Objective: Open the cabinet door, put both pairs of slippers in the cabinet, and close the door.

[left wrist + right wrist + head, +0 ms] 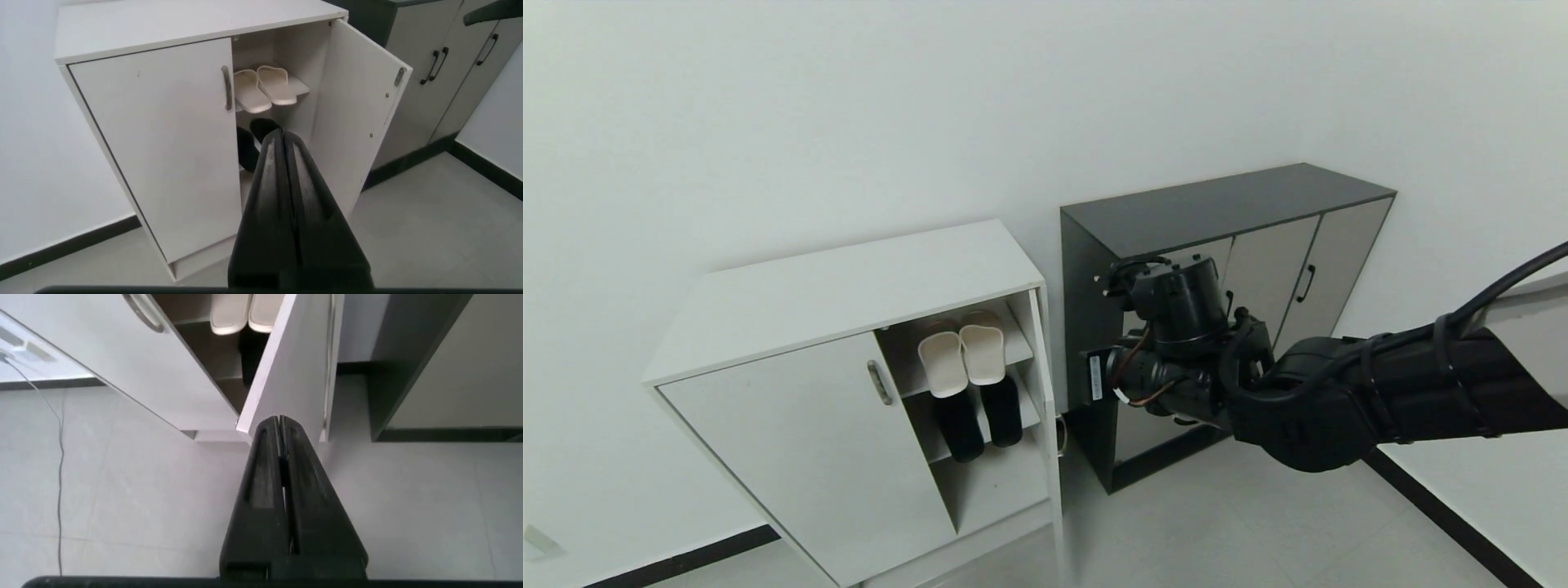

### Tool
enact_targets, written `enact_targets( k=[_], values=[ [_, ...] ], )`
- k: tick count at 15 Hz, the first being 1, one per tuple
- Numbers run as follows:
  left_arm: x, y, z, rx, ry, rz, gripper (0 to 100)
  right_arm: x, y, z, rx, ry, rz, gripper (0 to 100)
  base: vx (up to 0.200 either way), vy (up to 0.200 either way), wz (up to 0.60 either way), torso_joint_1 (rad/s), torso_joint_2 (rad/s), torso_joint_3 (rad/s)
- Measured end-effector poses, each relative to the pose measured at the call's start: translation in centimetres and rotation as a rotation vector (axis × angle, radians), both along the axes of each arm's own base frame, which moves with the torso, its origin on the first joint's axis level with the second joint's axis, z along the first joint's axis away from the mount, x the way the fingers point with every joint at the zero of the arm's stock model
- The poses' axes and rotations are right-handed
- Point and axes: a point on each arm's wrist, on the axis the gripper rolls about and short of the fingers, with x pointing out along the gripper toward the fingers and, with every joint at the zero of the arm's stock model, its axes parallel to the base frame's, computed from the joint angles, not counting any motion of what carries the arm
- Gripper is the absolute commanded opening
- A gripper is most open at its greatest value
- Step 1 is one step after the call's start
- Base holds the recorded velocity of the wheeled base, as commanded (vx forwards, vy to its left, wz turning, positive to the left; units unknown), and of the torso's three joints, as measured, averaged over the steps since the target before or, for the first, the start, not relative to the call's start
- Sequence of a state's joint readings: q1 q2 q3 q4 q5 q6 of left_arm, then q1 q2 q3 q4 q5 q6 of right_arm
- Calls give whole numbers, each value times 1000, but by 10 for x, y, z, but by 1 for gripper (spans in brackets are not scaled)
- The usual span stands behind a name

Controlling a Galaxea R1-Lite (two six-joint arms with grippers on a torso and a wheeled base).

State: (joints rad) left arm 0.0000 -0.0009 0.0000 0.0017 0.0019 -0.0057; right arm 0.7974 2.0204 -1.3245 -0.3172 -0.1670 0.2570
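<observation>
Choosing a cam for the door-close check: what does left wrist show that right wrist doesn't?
Left wrist adds: the white cabinet top and the shut left gripper facing the open compartment. Right wrist adds: the shut right gripper close to the lower corner of the open door, and a cable on the floor. Shared: open door, white slippers on the upper shelf, dark slippers below, grey cabinet.
</observation>
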Motion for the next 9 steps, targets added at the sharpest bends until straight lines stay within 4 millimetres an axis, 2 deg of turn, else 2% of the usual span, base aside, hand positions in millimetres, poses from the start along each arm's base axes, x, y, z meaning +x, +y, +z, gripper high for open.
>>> enact_targets(
  k=[5, 9],
  values=[
    [0, 0, 0, -3, 0, 0, 0, -3, -5, 4, -4, -10, 7, 0, 0, 0, 600, 7, 10, 2],
    [0, 0, 0, -2, 0, -2, 0, 6, -20, 4, -40, -25, -20, 0, 0, 0, 0, 0, 0, 0]
  ],
)
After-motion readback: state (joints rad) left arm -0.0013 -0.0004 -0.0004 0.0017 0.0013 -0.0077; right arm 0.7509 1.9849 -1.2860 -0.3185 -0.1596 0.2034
